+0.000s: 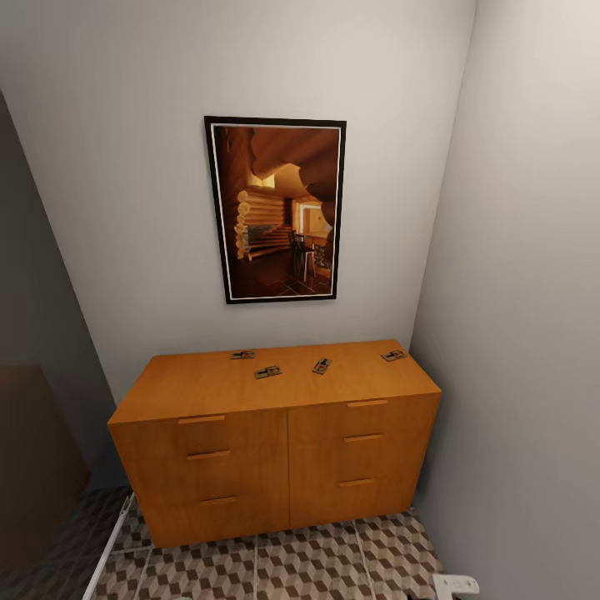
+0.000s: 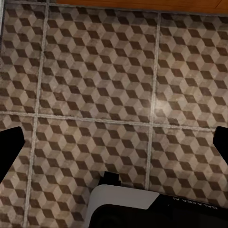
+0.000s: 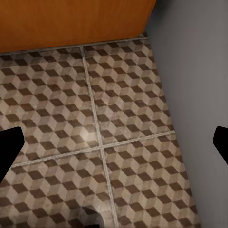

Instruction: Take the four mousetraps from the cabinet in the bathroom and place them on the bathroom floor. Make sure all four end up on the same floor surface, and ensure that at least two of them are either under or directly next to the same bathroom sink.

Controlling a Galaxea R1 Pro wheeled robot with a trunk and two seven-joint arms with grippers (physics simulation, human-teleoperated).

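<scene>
Head view | four tan-wood mousetraps [image 1: 267, 372] along orange-brown wooden cabinet's [image 1: 275, 450] top, rear edge | both jaws wide, empty | approach squarely, take nearest first.

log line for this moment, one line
stage: facing cabinet | mousetraps: four on cabinet top, none moved | left pincer: open, above bathroom floor | right pincer: open, empty

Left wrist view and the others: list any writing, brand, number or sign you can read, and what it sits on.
White and black robot body, left wrist view: pale lettering at the lower edge, cut off and upside down, reading "GALAXEA AI".
Framed picture on the wall: a log-cabin interior, no text.
Mousetraps on the cabinet: too small to show any marking.
Floor tiles: pattern only, no writing.
</scene>
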